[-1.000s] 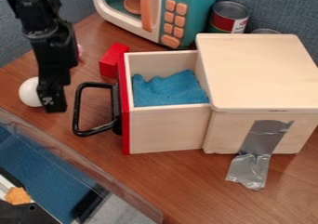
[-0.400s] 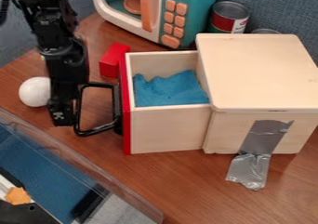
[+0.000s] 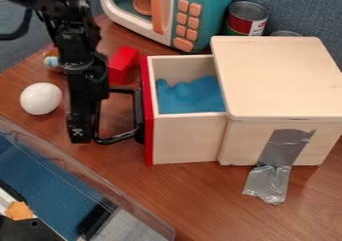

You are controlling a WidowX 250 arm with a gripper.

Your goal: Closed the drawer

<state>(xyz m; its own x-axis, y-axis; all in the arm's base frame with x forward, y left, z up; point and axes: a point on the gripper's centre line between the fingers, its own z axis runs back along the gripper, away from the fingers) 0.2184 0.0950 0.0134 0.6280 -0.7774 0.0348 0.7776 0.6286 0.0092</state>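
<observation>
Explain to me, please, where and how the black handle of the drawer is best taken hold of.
I would take the black handle by its outer bar, farthest from the red drawer front. Come from above, straddling the bar. The handle is an open loop standing out from the front, so there is probably room inside it for a grip.

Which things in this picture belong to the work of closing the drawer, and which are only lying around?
For the job:
drawer, still partly out
black handle
wooden box that holds the drawer
gripper, at the handle

Only lying around:
white rounded object
red block
toy microwave
can behind the box
</observation>
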